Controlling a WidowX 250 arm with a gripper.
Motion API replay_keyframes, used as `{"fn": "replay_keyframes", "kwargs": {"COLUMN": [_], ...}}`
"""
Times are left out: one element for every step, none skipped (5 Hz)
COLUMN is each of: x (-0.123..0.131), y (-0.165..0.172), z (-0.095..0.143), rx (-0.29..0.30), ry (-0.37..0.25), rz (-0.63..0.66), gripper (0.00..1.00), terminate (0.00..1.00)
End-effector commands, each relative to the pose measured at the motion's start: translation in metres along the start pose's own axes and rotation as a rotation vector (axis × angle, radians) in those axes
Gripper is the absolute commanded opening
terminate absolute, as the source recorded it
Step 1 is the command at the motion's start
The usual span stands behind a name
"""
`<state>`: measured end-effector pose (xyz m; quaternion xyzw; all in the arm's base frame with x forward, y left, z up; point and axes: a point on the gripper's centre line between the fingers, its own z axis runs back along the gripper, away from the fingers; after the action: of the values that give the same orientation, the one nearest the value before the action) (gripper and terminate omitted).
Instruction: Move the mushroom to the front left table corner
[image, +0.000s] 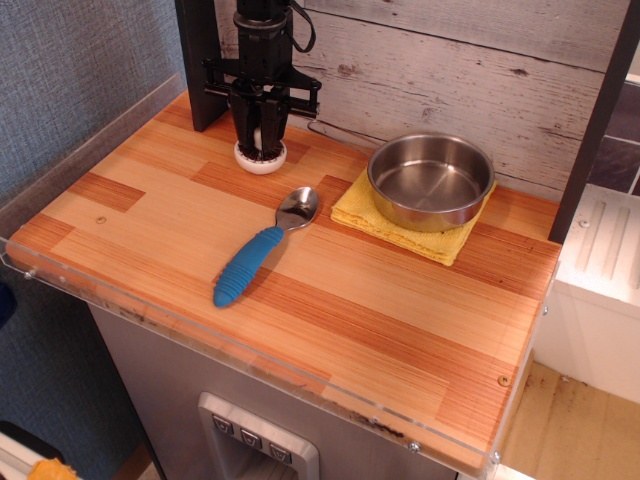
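Note:
The mushroom lies upside down at the back left of the table, white cap on the wood, dark gills and white stem facing up. My black gripper stands straight over it with its fingers closed on the stem. The cap still rests on the table. The front left table corner, edged by a clear acrylic rim with small screws, is far from the gripper, toward the near left.
A blue-handled spoon lies in the middle of the table. A steel bowl sits on a yellow cloth at the back right. A dark post stands just behind the gripper, and a grey plank wall behind that.

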<state>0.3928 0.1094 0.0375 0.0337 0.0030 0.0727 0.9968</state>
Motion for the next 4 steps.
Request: {"fn": "replay_keyframes", "kwargs": {"x": [-0.032,-0.062,-0.092,-0.114], "y": [0.031,0.055,0.079,0.093], "z": [0.037,0.027,0.016,0.009], "rx": [-0.012,-0.017,-0.015,-0.018], "ry": [-0.078,-0.048,-0.013,0.0], "rz": [0.107,0.206,0.308,0.368], "gripper": [0.0,0.0,0.0,0.0], "terminate": [0.0,0.0,0.0,0.0]}}
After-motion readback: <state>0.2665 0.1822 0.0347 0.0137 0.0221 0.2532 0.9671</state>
